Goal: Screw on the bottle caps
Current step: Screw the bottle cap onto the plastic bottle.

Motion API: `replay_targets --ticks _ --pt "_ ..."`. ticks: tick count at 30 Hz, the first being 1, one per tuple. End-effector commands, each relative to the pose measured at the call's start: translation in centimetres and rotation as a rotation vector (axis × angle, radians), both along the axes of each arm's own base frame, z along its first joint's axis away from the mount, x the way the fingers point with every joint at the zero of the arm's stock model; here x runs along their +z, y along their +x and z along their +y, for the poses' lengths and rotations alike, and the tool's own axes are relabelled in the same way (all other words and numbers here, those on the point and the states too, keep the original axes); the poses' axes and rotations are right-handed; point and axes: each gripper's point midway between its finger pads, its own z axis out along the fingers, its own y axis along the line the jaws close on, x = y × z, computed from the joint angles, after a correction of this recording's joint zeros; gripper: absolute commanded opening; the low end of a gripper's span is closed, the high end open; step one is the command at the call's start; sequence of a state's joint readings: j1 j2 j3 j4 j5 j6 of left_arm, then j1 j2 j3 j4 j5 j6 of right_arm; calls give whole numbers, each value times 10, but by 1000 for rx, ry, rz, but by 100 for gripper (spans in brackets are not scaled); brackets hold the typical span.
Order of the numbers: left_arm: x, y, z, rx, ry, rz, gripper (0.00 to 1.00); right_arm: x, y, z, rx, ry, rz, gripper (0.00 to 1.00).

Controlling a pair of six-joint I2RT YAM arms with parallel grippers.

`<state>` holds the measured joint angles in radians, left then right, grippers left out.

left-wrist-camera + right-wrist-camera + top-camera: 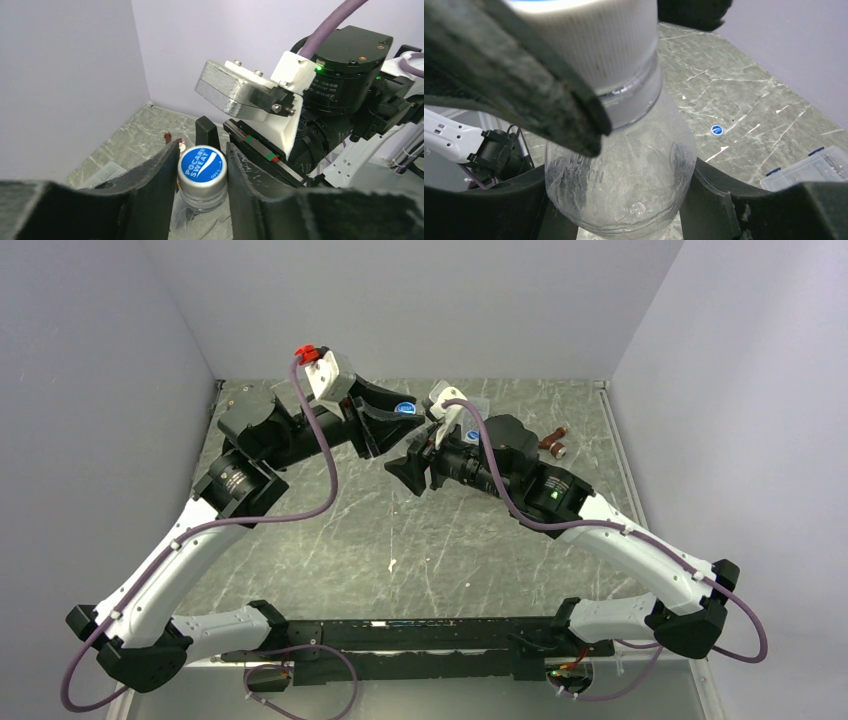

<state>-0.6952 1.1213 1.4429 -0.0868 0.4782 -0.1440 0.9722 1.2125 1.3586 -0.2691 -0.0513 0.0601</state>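
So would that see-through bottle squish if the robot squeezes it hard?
Probably a little. The clear bottle looks thin-walled and empty, so it is likely light and might dent in the right gripper. Its round body could roll if laid down. The ribbed cap should give the left gripper a decent, non-slippery hold.

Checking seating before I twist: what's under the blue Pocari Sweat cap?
A clear bottle, clamped in the right gripper. The blue cap covers its neck threads, so seating is unseen.
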Motion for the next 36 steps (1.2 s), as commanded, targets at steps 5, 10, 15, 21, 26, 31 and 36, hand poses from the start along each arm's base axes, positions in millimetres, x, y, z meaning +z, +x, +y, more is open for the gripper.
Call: replay_targets --ticks 5,10,15,21,26,31,36 --pt "19 -18 2 -67 -5 -49 21 28 -14 4 79 36 -53 41" --pt "14 -32 6 -110 64 -56 13 35 -41 6 243 16 -89 41" --pt "8 -58 9 -217 127 -68 9 47 -76 2 472 69 -92 40" --pt "10 -93 16 -364 166 -124 6 64 -107 -14 731 159 -65 38" --pt "8 -114 15 -495 177 -118 5 71 -123 -21 867 181 -66 36" --pt "7 -122 11 -593 167 -72 4 75 -126 -22 895 188 -79 34" --pt "9 -119 5 -615 139 -43 4 76 -116 -21 817 197 -103 33"
